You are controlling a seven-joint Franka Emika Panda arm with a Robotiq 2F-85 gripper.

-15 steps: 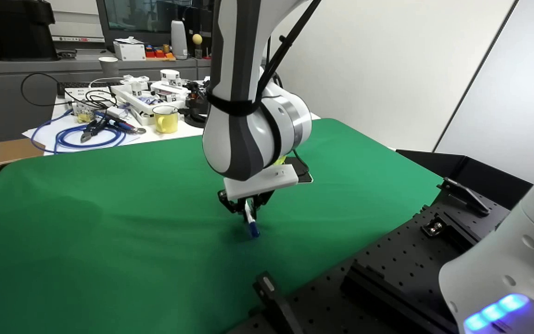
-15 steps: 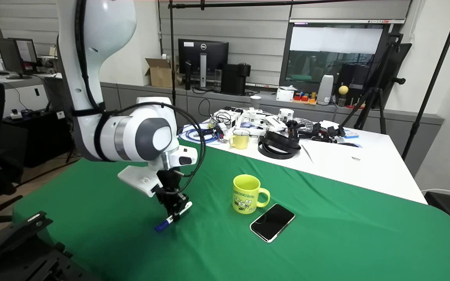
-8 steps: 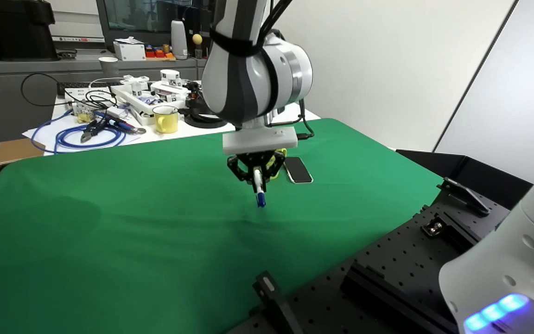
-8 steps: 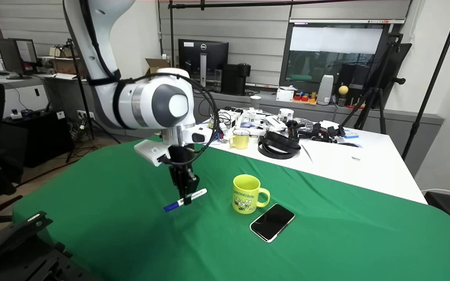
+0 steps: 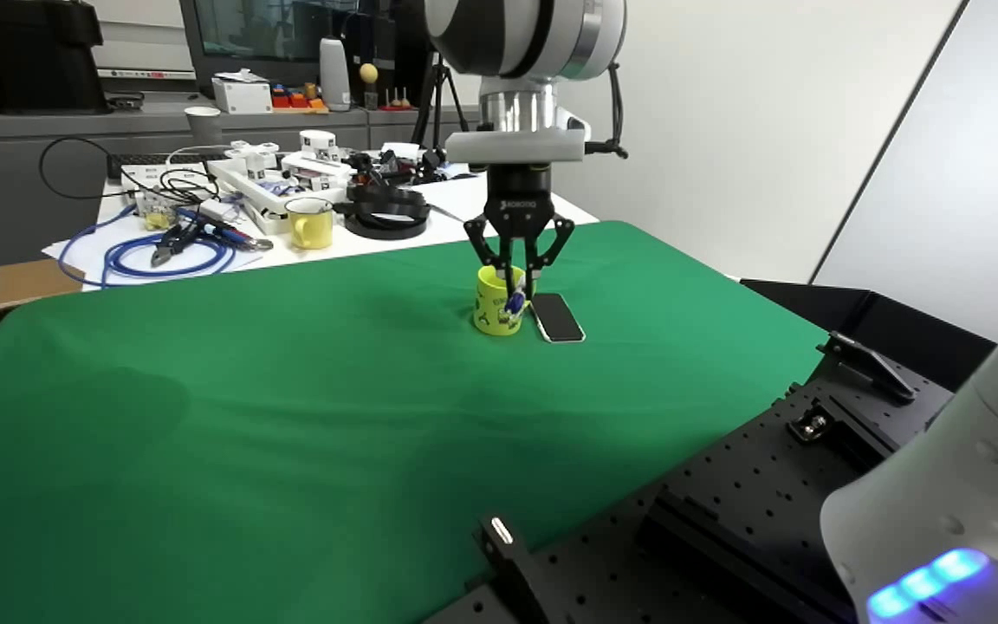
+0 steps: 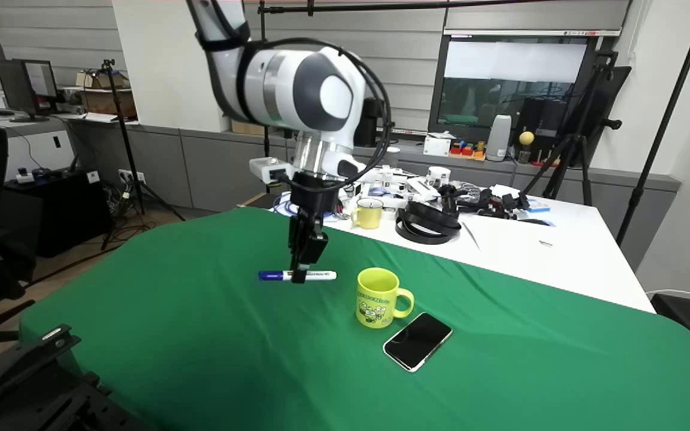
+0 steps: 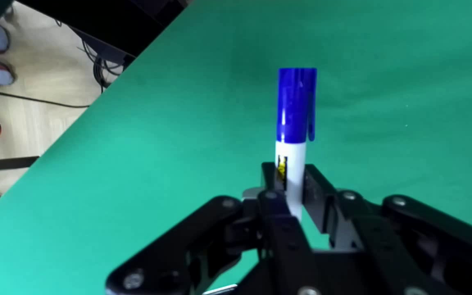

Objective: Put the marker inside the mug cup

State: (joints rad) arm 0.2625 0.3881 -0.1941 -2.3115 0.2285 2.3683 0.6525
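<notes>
My gripper is shut on the white body of the marker [image 6: 321, 275], in both exterior views [image 5: 519, 290] [image 6: 299, 276]. The marker is held about level above the cloth, its dark blue cap pointing away from the mug. In the wrist view, the cap [image 7: 296, 104] points up the picture and the fingers [image 7: 288, 180] press the white body from both sides. The yellow-green mug cup [image 6: 375, 302] stands upright, beside and apart from the marker's white end. In an exterior view, the marker's cap [image 5: 515, 302] and the fingers overlap the mug [image 5: 490, 312].
A dark phone [image 6: 418, 341] lies flat beside the mug's handle. A white table [image 6: 518, 251] behind the green cloth [image 6: 501, 371] carries a second yellow mug [image 6: 369, 214], black straps and cables. A black mounting plate [image 5: 724, 503] borders the cloth near the robot's base.
My gripper has lifted the marker off the cloth and carried it up and toward the mug. The marker has gone from tilted to about level. The mug and phone have not moved.
</notes>
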